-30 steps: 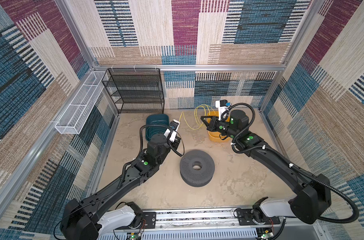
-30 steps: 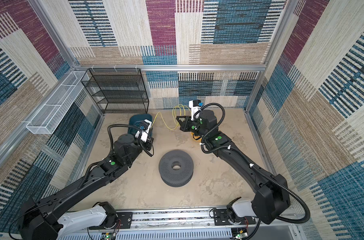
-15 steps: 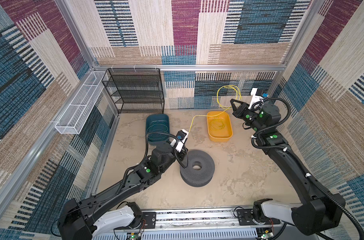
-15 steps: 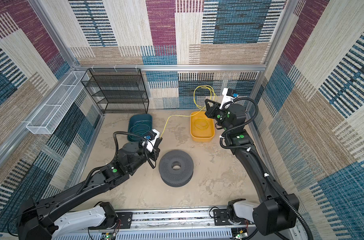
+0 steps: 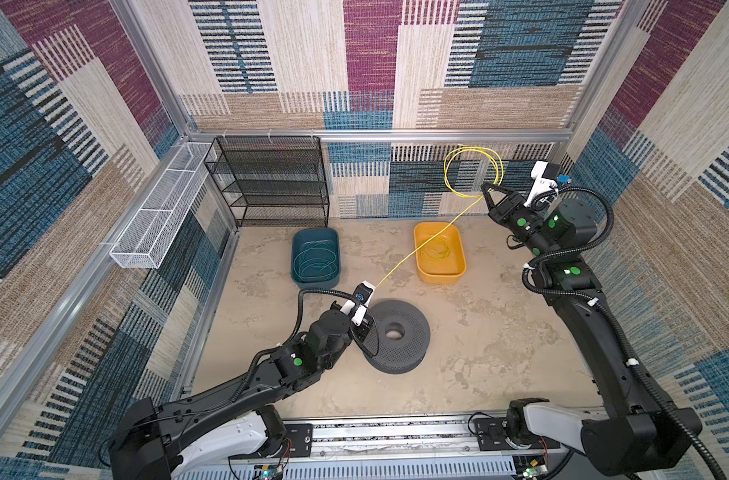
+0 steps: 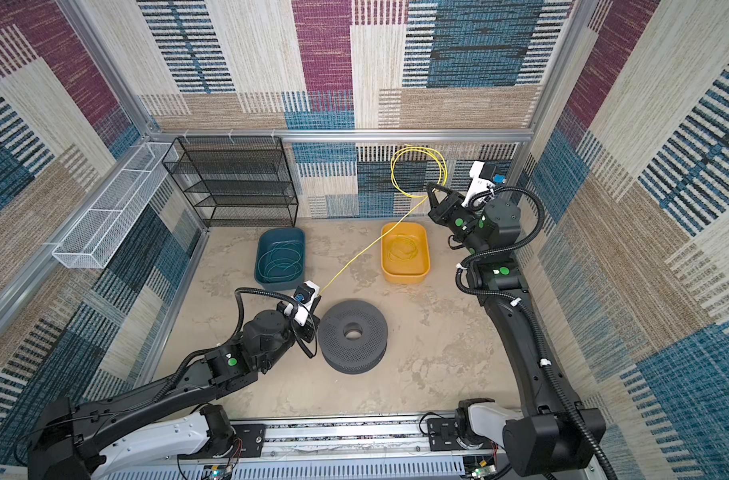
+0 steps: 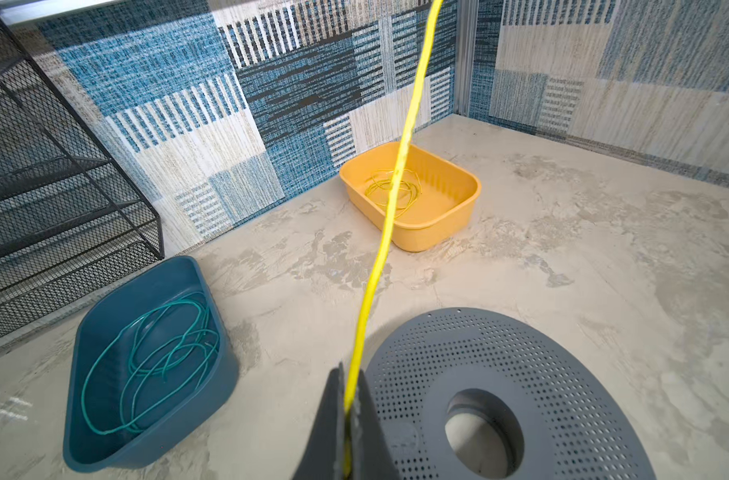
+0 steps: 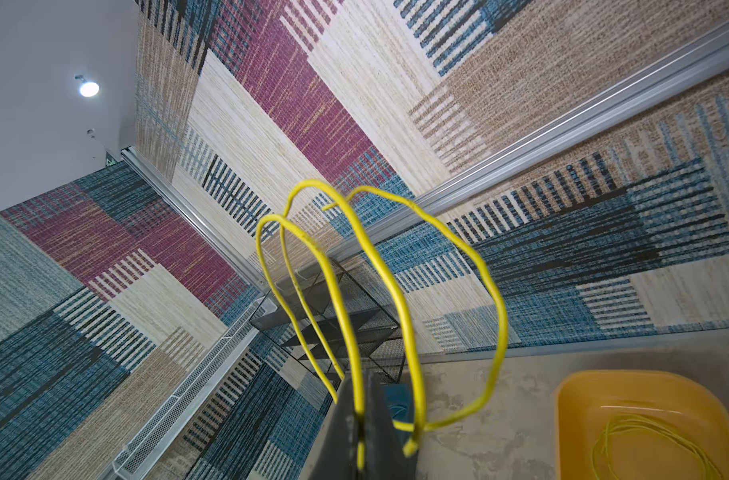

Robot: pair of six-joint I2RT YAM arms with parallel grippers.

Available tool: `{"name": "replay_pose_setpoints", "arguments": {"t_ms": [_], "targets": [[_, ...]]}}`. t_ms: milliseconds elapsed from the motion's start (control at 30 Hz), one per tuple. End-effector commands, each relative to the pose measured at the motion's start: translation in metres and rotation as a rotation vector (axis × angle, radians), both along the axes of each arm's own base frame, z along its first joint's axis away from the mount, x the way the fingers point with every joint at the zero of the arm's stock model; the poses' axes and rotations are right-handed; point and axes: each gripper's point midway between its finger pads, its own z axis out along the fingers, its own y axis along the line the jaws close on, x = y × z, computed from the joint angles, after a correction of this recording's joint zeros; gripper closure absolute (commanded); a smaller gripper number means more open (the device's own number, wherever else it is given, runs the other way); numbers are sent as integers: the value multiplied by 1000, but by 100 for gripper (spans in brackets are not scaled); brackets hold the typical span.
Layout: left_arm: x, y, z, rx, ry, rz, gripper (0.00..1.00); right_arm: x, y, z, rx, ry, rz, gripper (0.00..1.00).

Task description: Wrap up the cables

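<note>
**Yellow cable strung straight between both grippers**

- Left gripper (image 7: pixel 348 399): low at the middle of the tabletop (image 5: pixel 500 332), jaws pinched together on the held yellow cable (image 5: pixel 392 272). It sits just beside the rim of the perforated grey reel (image 5: pixel 415 320); can't tell if they touch.
- Right gripper (image 8: pixel 359 386): raised over the back right corner, jaws clamped on the same cable. A few loose loops stand up above the jaws, and one free end shows at their top.
- The span between the grippers runs straight through the air, crossing over the yellow tub (image 5: pixel 439 277).
- Back edge: blue tub (image 5: pixel 315 283) left of middle holding a green cable coil (image 7: pixel 155 353); yellow tub right of middle holding a second yellow coil (image 8: pixel 645 444). The tubs are well apart.
- Back left corner: black mesh rack (image 5: pixel 267 183). White wire basket (image 5: pixel 159 216) hangs on the left wall.
- Open room: bare beige marbled surface from the reel to the right edge and to the front rail (image 5: pixel 396 432).
- Walls: patchwork woven panels on aluminium framing.
- Hidden: in both top views the left jaws sit under the wrist camera. Below the jaws, the left wrist view's frame edge cuts the cable off.
</note>
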Motion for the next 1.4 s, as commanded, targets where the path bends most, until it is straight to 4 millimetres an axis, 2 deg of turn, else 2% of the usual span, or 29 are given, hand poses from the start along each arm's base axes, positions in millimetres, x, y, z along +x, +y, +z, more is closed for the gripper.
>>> {"name": "replay_pose_setpoints", "arguments": {"t_ms": [0, 133, 300, 367, 400, 533, 667, 867, 967, 1033, 1100, 1167, 1233, 1367], "targets": [[-1, 30, -47, 176, 98, 123, 100, -1, -29, 43, 75, -145, -115, 100], [-3, 34, -58, 211, 111, 152, 100, 2, -32, 38, 94, -132, -107, 100], [-5, 39, -57, 188, 130, 172, 100, 2, -30, 32, 87, -123, -98, 100], [-6, 41, -51, 176, 132, 177, 91, 1, -27, 26, 84, -112, -81, 100], [-7, 41, -44, 165, 139, 178, 86, 1, -25, 22, 80, -106, -68, 100], [-10, 43, -7, 128, 114, 166, 74, -4, -21, 4, 71, -78, -73, 100], [-15, 50, 21, 134, 83, 144, 58, -4, -18, -8, 59, -52, -70, 100], [-28, 59, 68, 108, 86, 110, 58, -1, -9, -24, 41, -23, -75, 100], [-28, 65, 97, 134, 13, 105, 58, 2, 7, -36, 19, 2, -44, 100], [-25, 61, 118, 155, -54, 90, 57, 2, 20, -47, 6, 24, -20, 100], [-19, 49, 132, 170, -90, 66, 57, 0, 31, -58, 2, 45, 3, 100], [-14, 28, 141, 172, -96, 12, 57, -3, 43, -68, 2, 63, 30, 100], [-8, 1, 149, 153, -99, -54, 57, -5, 53, -80, 2, 86, 51, 100], [5, -64, 151, 117, -80, -211, 57, -11, 74, -98, 16, 123, 108, 100]]}}
